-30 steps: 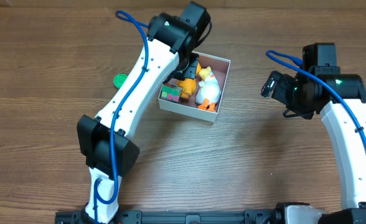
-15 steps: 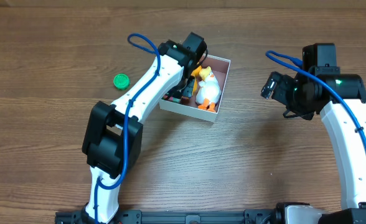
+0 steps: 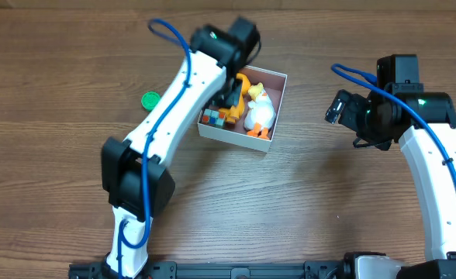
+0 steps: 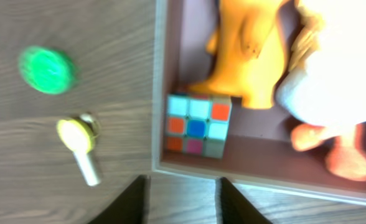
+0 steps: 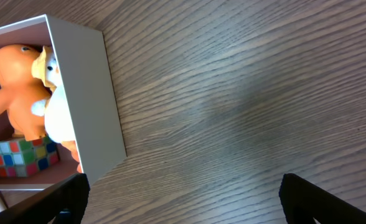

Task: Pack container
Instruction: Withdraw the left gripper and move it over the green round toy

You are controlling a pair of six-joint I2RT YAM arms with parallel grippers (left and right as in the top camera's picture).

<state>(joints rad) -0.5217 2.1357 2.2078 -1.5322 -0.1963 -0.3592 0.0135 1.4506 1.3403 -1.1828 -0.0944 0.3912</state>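
The container (image 3: 236,137) is a shallow white box with a pinkish-brown inside, at the table's middle back. It holds a colour cube (image 3: 212,118), an orange toy (image 3: 240,94) and a white duck with orange feet (image 3: 260,115). My left gripper (image 3: 229,94) hovers over the box's left side. In the left wrist view its fingers (image 4: 184,202) are open and empty, just outside the box wall (image 4: 160,93), with the cube (image 4: 197,126) ahead of them. My right gripper (image 3: 336,105) is open and empty to the right of the box, and shows in the right wrist view (image 5: 183,205).
A green cap (image 3: 150,99) lies on the table left of the box, also in the left wrist view (image 4: 46,70). A small yellow and white object (image 4: 77,140) lies beside it; my left arm hides it in the overhead view. The right wrist view shows the box wall (image 5: 83,93).
My left arm has swung its elbow left and its wrist has shifted, so the colour cube shows again in the overhead view. The right arm has not moved.
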